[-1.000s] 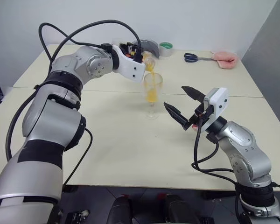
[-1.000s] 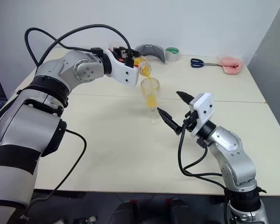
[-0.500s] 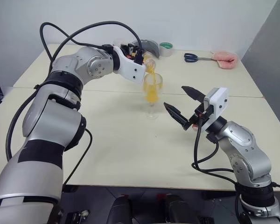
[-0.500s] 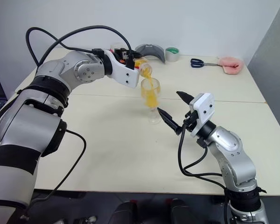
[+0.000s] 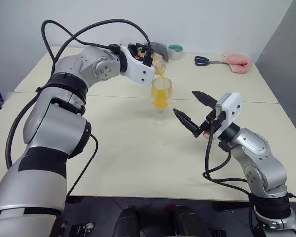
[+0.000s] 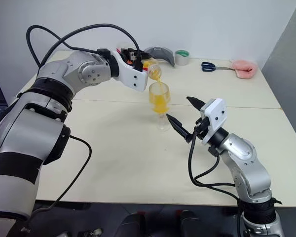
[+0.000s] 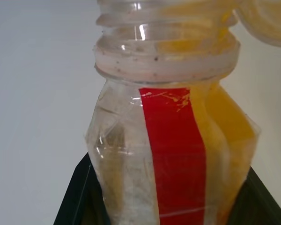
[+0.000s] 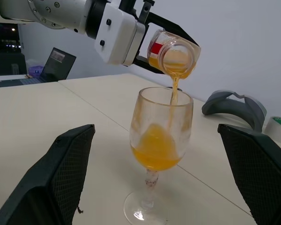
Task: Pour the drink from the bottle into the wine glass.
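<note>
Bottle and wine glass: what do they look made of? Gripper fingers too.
Bottle: clear, thin, glossy plastic by the look, with moulded neck threads and creased walls under a red label stripe.
Wine glass: clear and glossy with bright highlights; glass or hard plastic, can't tell.
Right gripper fingers: black, matte, with a fine mesh-like texture; probably plastic or rubber.

The left gripper (image 5: 149, 55) holds the bottle (image 5: 158, 64) tipped over the wine glass (image 5: 161, 101), and the orange drink (image 5: 161, 97) fills much of the bowl. The glass stands on the pale table (image 5: 138, 148). The right gripper (image 5: 195, 109) waits beside it, fingers spread wide.
</note>
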Motion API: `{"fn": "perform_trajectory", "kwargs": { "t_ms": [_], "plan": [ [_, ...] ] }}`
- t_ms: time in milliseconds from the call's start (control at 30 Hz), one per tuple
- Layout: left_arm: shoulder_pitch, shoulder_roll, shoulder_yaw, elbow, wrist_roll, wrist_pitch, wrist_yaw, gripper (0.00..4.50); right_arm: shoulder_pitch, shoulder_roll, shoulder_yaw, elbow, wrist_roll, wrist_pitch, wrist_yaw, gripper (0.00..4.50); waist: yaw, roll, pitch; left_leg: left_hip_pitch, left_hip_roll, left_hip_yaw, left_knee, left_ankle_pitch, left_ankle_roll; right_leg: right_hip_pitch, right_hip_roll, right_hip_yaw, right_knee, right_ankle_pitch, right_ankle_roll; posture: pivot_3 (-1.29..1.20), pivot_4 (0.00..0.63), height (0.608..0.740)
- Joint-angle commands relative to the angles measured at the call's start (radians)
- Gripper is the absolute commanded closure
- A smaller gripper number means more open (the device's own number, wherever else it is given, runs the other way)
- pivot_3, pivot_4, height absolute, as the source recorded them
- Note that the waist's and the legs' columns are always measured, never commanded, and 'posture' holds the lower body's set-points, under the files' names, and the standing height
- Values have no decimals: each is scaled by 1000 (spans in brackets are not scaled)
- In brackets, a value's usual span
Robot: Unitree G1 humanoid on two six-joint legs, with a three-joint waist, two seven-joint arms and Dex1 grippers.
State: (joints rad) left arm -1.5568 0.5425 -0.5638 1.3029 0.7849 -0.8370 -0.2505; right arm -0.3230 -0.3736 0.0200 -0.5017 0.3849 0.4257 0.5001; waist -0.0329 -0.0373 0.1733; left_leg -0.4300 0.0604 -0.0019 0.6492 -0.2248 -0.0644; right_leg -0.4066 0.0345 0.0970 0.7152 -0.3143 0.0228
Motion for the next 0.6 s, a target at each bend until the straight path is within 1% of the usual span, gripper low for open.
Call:
{"fn": "perform_trajectory", "kwargs": {
  "t_ms": [33,267,600],
  "plan": [
    [-51,-1,2,-10,-2,-2,19,2703,-2,-5,-22,-37,13,-11,-2,0,0,0,0,0,0,0,0,0,0,0,0,0,0,0,0,0,150,740],
    [-49,-5,8,-9,-11,-2,11,2703,-3,-6,-22,-36,13,-10,-2,0,0,0,0,0,0,0,0,0,0,0,0,0,0,0,0,0,150,740],
    [-30,-18,49,-8,-74,-1,-43,2703,1,-4,-17,-36,13,-10,-2,0,0,0,0,0,0,0,0,0,0,0,0,0,0,0,0,0,150,740]
  ]
}}
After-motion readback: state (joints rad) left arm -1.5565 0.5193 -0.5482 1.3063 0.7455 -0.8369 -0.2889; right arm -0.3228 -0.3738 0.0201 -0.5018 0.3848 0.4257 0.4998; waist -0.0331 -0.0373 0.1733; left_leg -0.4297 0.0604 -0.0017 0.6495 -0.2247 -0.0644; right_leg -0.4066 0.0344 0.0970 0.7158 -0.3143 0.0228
